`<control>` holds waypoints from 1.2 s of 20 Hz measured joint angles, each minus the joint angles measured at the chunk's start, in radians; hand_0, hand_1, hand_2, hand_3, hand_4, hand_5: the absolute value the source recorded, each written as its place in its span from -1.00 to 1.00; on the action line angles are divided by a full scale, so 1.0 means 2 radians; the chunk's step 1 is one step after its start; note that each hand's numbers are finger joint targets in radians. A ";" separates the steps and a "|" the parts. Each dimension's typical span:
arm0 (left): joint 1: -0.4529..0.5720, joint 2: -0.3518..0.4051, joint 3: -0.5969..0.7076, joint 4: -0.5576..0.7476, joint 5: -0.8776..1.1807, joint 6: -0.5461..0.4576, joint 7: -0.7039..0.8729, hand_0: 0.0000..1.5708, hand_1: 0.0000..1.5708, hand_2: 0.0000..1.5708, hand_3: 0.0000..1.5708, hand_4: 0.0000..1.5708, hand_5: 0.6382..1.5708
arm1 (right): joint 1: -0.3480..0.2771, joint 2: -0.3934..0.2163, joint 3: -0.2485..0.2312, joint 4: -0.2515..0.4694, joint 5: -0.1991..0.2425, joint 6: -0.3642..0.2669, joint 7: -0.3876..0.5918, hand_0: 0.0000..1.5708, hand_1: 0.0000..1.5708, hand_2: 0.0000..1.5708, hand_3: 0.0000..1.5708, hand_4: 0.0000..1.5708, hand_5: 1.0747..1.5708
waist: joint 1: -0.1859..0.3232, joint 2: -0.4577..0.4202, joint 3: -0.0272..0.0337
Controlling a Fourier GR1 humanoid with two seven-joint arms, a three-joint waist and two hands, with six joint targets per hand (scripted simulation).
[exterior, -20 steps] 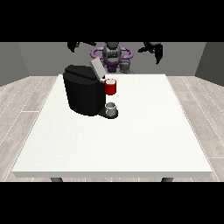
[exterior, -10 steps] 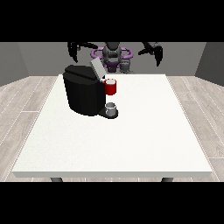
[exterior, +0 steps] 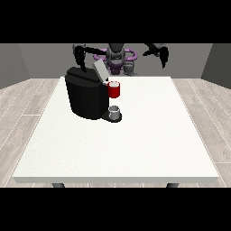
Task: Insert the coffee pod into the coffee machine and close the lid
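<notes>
Two hands hang in the upper part of my view, both raised above the far edge of the table. Of the hand at the view's left [exterior: 81, 56], dark fingers point downward just above the coffee machine [exterior: 87, 94]; I cannot tell whether they are curled or straight. The hand at the view's right [exterior: 161, 54] is well apart from everything on the table, and I cannot tell its fingers' state either.

Below the left one, the black machine stands on the upper left part of the white table [exterior: 135, 149], its lid [exterior: 100, 71] tilted up. I see a red thing at the machine [exterior: 114, 89] on its front, and a grey thing [exterior: 115, 111] on the base just beneath; I cannot say whether that is the pod.

Around the table I see pale wood-plank flooring [exterior: 27, 103] and grey walls [exterior: 34, 58].
</notes>
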 measured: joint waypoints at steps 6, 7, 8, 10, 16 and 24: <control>0.015 0.016 0.007 -0.022 0.011 0.006 -0.009 -1.00 -1.00 -1.00 -1.00 -0.58 1.00 | -0.021 0.009 0.017 0.016 0.006 0.005 -0.014 -1.00 -1.00 -1.00 -1.00 -1.00 1.00 | -0.010 0.024 -0.0001; 0.017 0.020 0.009 -0.020 0.009 0.009 -0.014 -1.00 -1.00 -1.00 -1.00 -0.60 1.00 | -0.024 0.011 0.021 0.016 0.006 0.007 -0.015 -1.00 -1.00 -1.00 -1.00 -1.00 1.00 | -0.014 0.027 0.0000; 0.021 0.021 0.008 -0.023 0.009 0.010 -0.015 -1.00 -1.00 -1.00 -1.00 -0.62 1.00 | -0.032 0.010 0.021 0.018 0.006 0.007 -0.012 -1.00 -1.00 -1.00 -1.00 -1.00 1.00 | -0.013 0.029 0.0000; 0.026 0.023 0.007 -0.026 0.009 0.014 -0.014 -1.00 -1.00 -1.00 -1.00 -0.56 1.00 | -0.036 0.012 0.027 0.021 0.010 0.009 -0.018 -1.00 -1.00 -1.00 -1.00 -1.00 1.00 | -0.016 0.033 -0.0003; 0.036 0.034 0.003 -0.050 0.015 0.010 0.003 -1.00 -1.00 -1.00 -1.00 -0.54 1.00 | -0.061 0.005 0.025 0.043 0.015 0.010 -0.026 -1.00 -1.00 -1.00 -1.00 -0.84 1.00 | -0.007 0.041 -0.0004; 0.030 0.031 -0.005 -0.050 0.014 0.016 -0.003 -1.00 -1.00 -1.00 -1.00 -0.59 1.00 | -0.102 -0.002 0.036 0.049 0.035 -0.003 0.002 -1.00 -1.00 -1.00 -1.00 -0.86 1.00 | -0.003 0.059 0.0028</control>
